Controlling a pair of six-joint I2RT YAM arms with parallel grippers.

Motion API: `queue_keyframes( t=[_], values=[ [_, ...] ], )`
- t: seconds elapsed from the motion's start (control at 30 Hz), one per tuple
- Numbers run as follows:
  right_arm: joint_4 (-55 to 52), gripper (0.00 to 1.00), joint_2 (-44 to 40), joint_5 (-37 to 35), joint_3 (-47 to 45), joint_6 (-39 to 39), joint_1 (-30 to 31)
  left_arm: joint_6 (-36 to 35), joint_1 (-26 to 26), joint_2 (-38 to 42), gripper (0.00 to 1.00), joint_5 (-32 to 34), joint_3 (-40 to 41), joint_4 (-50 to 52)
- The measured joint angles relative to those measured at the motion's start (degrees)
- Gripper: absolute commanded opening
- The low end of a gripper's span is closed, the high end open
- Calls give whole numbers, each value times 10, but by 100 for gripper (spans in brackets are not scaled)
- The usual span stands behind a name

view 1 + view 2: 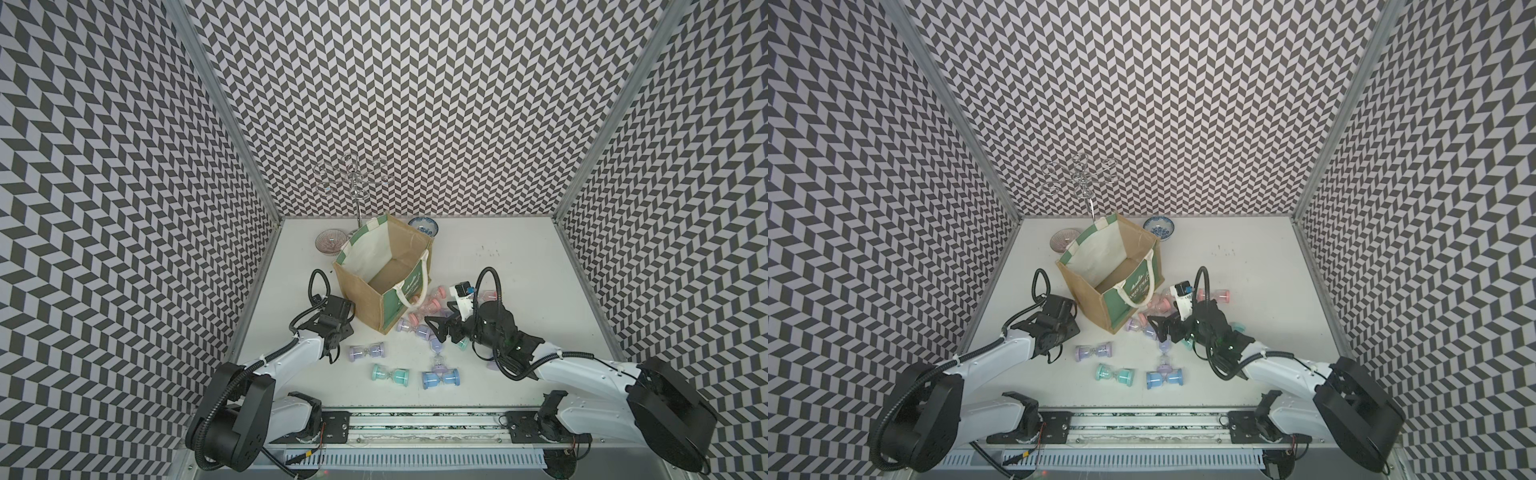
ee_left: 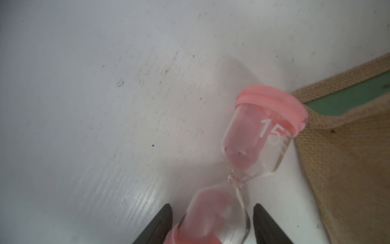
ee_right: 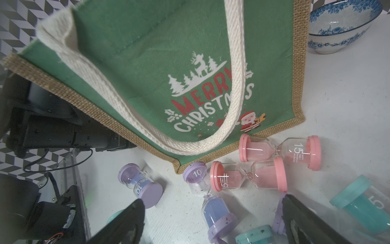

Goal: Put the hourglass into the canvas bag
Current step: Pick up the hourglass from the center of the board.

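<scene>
I see nothing bagged yet: the canvas bag [image 1: 361, 299] looks empty inside. My left pincer [image 2: 212, 205] is narrow around a pink hourglass [image 2: 259, 137] just left of the bag's base; can't tell if it bites. My right pincer [image 3: 213, 221] hangs wide over other hourglasses [image 3: 249, 177] on the counter [image 1: 519, 270]. Lift and drop still to do.

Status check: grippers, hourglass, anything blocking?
Left gripper closing, astride pink hourglass beside canvas bag. Right gripper open, empty, over loose hourglasses. Bag upright, mouth unobstructed.

lab robot cell; chevron-patterned walls [image 1: 415, 104], aluminium frame posts [image 1: 218, 95], base rail [image 1: 424, 426]
</scene>
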State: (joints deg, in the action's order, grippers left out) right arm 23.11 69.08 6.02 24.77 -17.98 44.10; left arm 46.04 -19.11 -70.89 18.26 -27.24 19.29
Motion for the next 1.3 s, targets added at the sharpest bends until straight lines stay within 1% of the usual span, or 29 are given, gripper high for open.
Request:
queue_keyframes(
  t=[0.17, 0.23, 0.3, 0.37, 0.4, 0.63, 0.73, 1.03, 1.1, 1.3],
  values=[
    [2, 99, 0, -1, 0, 0, 0, 4, 0, 2, 51, 0, 1, 0],
    [2, 99, 0, -2, 0, 0, 0, 6, 0, 9, 45, 0, 3, 0],
    [3, 99, 0, -2, 0, 0, 0, 8, 0, 17, 44, 1, 5, 0],
    [6, 99, 0, -3, -1, 0, 0, 10, 0, 25, 38, 1, 7, 1],
    [9, 99, 0, -3, -2, 0, 0, 11, 0, 29, 36, 2, 8, 2],
    [21, 99, 0, -3, -8, 0, 0, 16, 0, 52, 35, 5, 9, 6],
    [27, 99, 0, -3, -15, 0, 0, 16, 0, 63, 33, 5, 9, 12],
    [41, 99, 0, 0, -19, -2, 0, 16, 0, 128, 30, 9, 8, 37],
    [42, 99, 0, 1, -19, -2, 0, 16, 0, 143, 28, 11, 1, 52],
    [37, 99, -17, 14, -18, -7, 0, 12, 0, 194, 27, 16, -39, 93]
  ],
)
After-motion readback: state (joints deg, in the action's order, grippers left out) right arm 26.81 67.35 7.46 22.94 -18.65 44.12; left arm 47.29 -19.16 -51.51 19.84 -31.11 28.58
